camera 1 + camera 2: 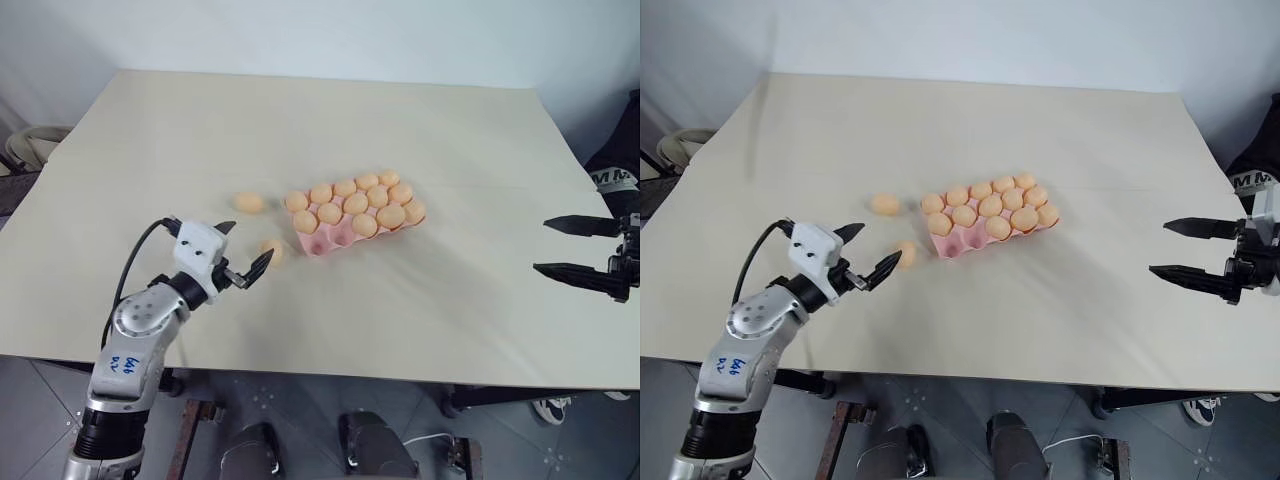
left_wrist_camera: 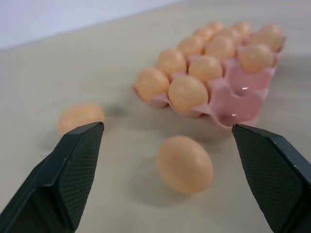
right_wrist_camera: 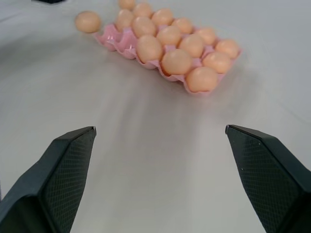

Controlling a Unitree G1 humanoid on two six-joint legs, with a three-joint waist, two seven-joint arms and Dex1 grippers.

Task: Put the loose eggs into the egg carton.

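Observation:
The pink egg carton (image 1: 322, 243) lies mid-table, holding several eggs; its cups at the corner nearest my left gripper are bare. One loose egg (image 1: 272, 250) rests on the table just left of that corner. Another loose egg (image 1: 249, 203) lies farther back and to the left. My left gripper (image 1: 247, 245) is open and held level just short of the nearer loose egg (image 2: 184, 164), which sits ahead between the two fingers. At the table's right edge, far from the carton (image 3: 114, 39), my right gripper (image 1: 543, 246) is open and empty.
The pale table top (image 1: 300, 130) is wide and bare around the carton. A black cable (image 1: 135, 265) loops from my left wrist. Past the table's right side is a dark bag (image 1: 615, 165), and past its left side a chair (image 1: 30, 145).

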